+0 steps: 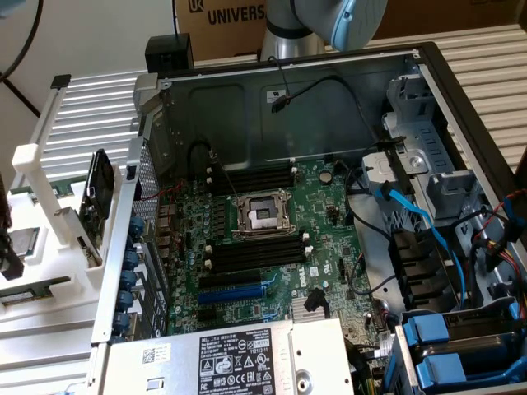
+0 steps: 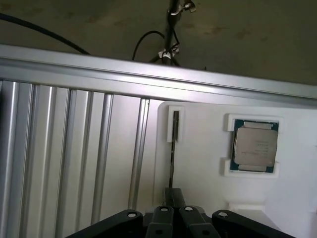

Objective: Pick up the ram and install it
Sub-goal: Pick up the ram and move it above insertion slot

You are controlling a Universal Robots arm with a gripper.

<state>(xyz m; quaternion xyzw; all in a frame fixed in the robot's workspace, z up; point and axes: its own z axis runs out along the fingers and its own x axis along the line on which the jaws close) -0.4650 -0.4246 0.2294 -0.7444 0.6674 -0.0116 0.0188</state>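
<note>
The ram shows edge-on in the wrist view as a thin dark strip standing in a narrow slot of the white holder. My gripper sits above the ram, its fingers drawn together but not yet around the strip. In the exterior view the gripper is a dark shape at the far left edge, just above a green strip of the ram in the white holder. The black memory slots lie bare on the motherboard inside the open case.
A square silver processor chip rests in a pocket beside the ram's slot. A card stands upright on the holder. The case wall, cables and the power supply crowd the case. Ribbed aluminium borders the holder.
</note>
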